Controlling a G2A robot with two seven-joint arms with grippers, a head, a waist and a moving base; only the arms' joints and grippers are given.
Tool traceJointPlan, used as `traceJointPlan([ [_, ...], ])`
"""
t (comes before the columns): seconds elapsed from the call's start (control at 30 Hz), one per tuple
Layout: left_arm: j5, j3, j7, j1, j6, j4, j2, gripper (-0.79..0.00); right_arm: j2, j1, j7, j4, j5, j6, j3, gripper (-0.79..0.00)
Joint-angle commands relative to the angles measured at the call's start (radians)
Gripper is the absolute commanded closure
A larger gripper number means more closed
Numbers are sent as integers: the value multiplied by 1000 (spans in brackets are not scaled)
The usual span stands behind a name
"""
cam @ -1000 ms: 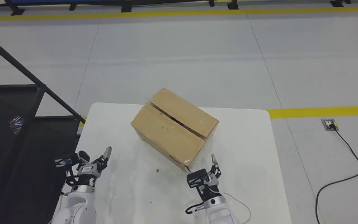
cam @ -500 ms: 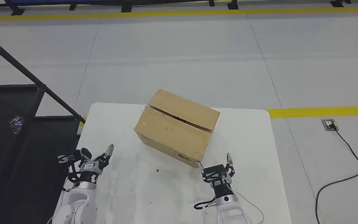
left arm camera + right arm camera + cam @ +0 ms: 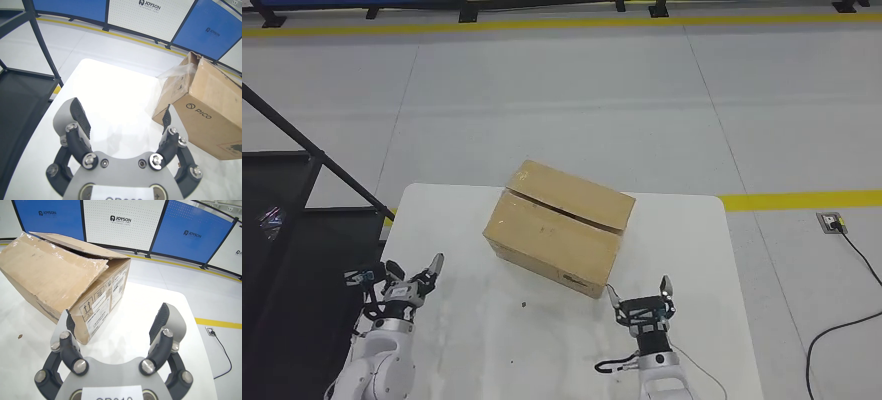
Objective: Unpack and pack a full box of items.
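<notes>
**Both Grippers Clear of Box**

The cardboard box [image 3: 558,228], flaps down, sits at frame centre on the white table [image 3: 472,340]. The left gripper [image 3: 414,268] is at lower left, well apart from the box. The right gripper [image 3: 639,290] is at lower right, near the box corner. Both are spread wide and empty.

An industrial test hall: pegboard partition panels [image 3: 121,224] and yellow-taped floor lines [image 3: 797,200].

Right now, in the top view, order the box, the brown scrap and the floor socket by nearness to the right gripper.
From the right gripper:
1. The box, its corner just beside the gripper.
2. The brown scrap, on the table, to the gripper's left.
3. The floor socket, off the table, on the right.
</notes>
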Motion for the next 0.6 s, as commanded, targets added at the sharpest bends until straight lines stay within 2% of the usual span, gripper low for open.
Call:
traceJointPlan([
  [0.0,-8,8,-20,-62,-34,54,1,-785,-1,-7,-20,-23,68,-26,15,-785],
  [0.07,-58,18,-48,-128,-79,117,1,-785,-1,-24,-55,-42,148,-60,43,-785],
  [0.13,13,40,-21,-187,-74,181,2,-785,1,-44,-90,-56,228,-112,71,-785],
  [0.2,11,76,-10,-247,-91,254,-3,-785,4,-63,-113,-61,305,-180,102,-785],
  [0.4,41,167,20,-407,-133,455,-16,-785,17,-74,-60,-31,586,-444,214,-785],
  [0.57,61,228,51,-498,-157,580,-29,-785,18,-74,-51,-28,598,-457,221,-785],
])
